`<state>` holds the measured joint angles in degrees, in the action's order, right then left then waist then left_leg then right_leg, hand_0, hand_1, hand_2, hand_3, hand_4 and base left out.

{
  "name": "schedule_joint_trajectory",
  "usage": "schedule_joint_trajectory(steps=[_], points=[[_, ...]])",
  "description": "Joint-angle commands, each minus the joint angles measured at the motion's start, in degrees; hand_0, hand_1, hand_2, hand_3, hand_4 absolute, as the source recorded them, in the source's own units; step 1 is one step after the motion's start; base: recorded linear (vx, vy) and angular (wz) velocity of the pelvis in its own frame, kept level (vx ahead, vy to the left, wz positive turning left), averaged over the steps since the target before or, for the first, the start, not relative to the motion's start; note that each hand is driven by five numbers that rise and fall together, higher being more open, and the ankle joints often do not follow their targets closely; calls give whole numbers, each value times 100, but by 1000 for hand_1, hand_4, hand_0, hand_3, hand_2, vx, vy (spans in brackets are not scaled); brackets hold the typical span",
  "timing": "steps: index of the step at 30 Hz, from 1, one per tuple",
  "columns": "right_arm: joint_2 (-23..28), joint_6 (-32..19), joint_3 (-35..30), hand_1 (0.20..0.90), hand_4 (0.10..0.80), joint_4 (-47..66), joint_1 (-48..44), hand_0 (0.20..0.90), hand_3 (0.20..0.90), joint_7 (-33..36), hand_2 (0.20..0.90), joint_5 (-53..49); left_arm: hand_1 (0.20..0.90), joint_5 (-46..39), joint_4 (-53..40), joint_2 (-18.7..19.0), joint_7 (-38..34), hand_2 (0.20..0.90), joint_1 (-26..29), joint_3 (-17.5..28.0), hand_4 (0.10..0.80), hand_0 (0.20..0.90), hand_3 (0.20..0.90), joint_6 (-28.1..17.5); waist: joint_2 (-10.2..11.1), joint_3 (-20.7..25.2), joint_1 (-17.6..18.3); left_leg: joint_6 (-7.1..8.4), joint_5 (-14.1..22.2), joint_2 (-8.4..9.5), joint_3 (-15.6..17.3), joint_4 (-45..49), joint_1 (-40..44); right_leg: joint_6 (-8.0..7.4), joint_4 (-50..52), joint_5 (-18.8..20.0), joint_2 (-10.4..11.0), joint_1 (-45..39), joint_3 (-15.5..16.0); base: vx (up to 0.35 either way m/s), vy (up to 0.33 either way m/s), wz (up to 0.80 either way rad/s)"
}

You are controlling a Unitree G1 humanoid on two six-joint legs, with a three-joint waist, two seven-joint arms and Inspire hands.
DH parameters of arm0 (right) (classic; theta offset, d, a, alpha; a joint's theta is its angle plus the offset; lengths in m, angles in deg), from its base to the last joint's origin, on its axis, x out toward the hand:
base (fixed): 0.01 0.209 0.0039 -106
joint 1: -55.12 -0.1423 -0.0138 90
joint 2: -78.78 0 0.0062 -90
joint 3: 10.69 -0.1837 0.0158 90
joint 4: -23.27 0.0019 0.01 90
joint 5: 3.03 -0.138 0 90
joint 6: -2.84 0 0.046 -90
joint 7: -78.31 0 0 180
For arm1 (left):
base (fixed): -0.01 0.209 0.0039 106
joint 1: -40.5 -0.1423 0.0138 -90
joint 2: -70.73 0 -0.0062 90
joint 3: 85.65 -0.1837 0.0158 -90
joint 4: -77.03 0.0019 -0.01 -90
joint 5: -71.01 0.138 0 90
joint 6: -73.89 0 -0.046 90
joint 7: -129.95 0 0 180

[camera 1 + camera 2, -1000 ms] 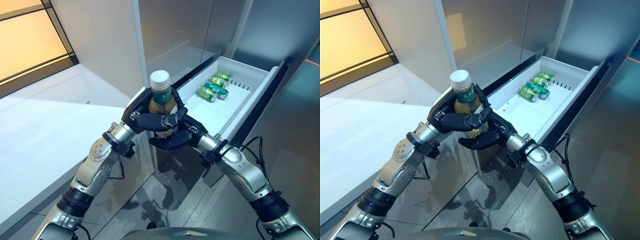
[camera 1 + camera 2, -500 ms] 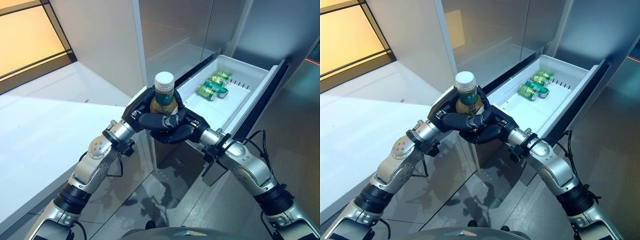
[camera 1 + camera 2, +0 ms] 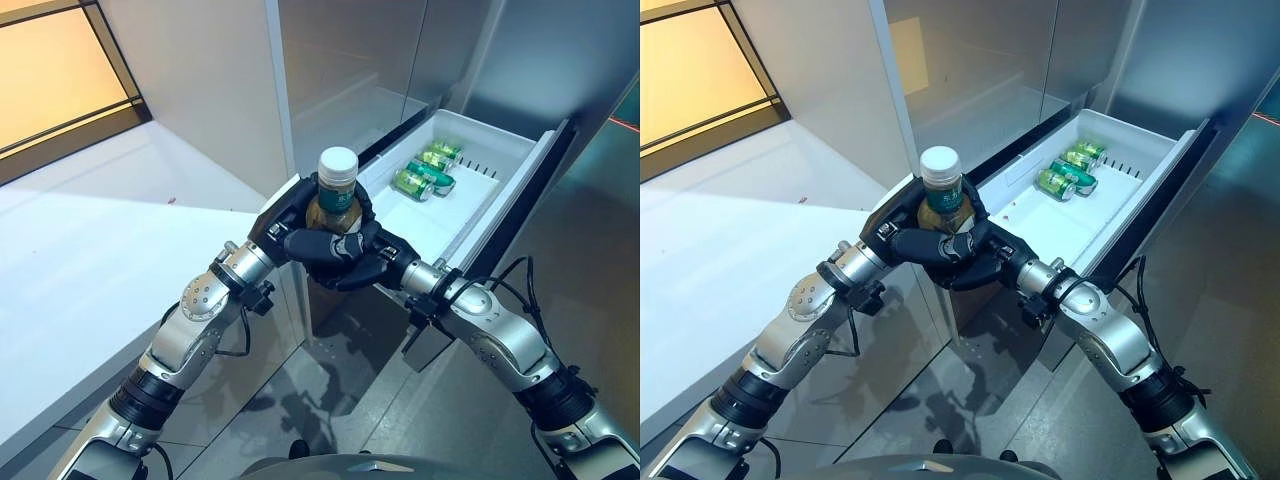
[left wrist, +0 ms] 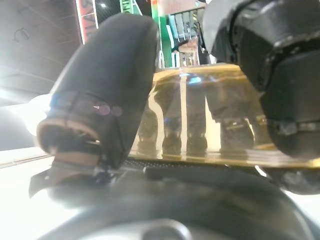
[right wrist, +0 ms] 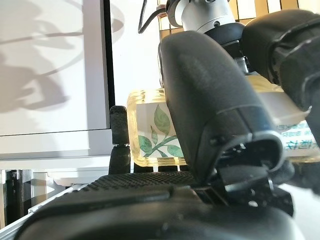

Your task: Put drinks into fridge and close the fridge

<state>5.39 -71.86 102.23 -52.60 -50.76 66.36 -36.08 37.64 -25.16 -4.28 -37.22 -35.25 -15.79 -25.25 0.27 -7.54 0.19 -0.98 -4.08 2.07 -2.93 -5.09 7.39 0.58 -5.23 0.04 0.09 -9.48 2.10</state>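
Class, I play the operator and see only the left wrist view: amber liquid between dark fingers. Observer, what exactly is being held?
Observer: A bottle with a white cap, standing upright, as the left eye view shows.
Operator: Is only the left hand on it?
Observer: No. The left hand wraps it from one side and the right hand is curled round it too, lower and from the other side.
Operator: Where is it in relation to the fridge?
Observer: Near the close corner of the open white drawer.
Operator: Anything already inside?
Observer: Green cans lie at the far end.
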Motion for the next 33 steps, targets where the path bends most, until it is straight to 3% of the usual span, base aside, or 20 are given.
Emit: schedule_joint_trajectory(steps=[1,8,14,15,20,25,32,33], points=[[-453,-956,-501,300,100,584,-673,300,200,583,300,303,900,109,-690,-264,-329,900,863,153,800,900,900,-1331,173,579,-1,-59,372,49,67,9,59,-296,120,176,122,131,-85,0,0,0],[-171,-1556,-1114,300,100,477,-1168,300,200,1628,300,2348,900,-49,-779,-413,-909,900,752,512,800,900,900,-1335,167,562,-72,-53,389,49,21,9,60,-285,134,169,110,138,-80,0,0,0],[35,-1644,-1421,300,100,340,-1269,300,200,1863,300,2490,900,-280,-753,-453,-1097,900,618,837,800,900,900,-1438,179,553,-106,-43,391,53,-17,9,57,-271,154,151,103,147,-72,0,0,0],[128,-1739,-1627,300,100,182,-1282,300,200,2101,300,2674,900,-508,-748,-502,-1107,900,572,1062,800,900,900,-1421,184,552,-137,-29,380,56,-68,9,52,-257,162,142,104,146,-46,0,0,0],[285,-1857,-1746,300,100,-145,-1454,300,200,2407,300,2854,900,-663,-679,-493,-1123,900,577,1139,800,900,900,-1270,184,547,-166,-13,374,55,-112,9,58,-251,146,140,116,120,20,-1,-2,1],[440,-1782,-1764,300,100,-801,-1781,300,200,2783,300,2976,900,-926,-483,-492,-774,900,492,1090,800,900,900,-728,192,541,-260,6,377,57,-180,9,75,-247,127,125,130,71,116,9,-8,10],[1088,-1614,-1755,300,100,-2345,-2272,300,200,3245,300,2621,900,-2256,-172,-404,892,900,-150,835,800,900,900,852,190,496,-534,43,379,54,-305,9,85,-238,83,125,167,-10,368,32,-9,14],[1261,-1600,-1706,300,100,-2807,-2476,300,200,3307,300,2341,900,-2581,-102,-362,1124,900,-303,734,800,900,900,1328,181,479,-604,52,370,55,-330,9,88,-234,79,126,174,-23,420,32,4,17]])
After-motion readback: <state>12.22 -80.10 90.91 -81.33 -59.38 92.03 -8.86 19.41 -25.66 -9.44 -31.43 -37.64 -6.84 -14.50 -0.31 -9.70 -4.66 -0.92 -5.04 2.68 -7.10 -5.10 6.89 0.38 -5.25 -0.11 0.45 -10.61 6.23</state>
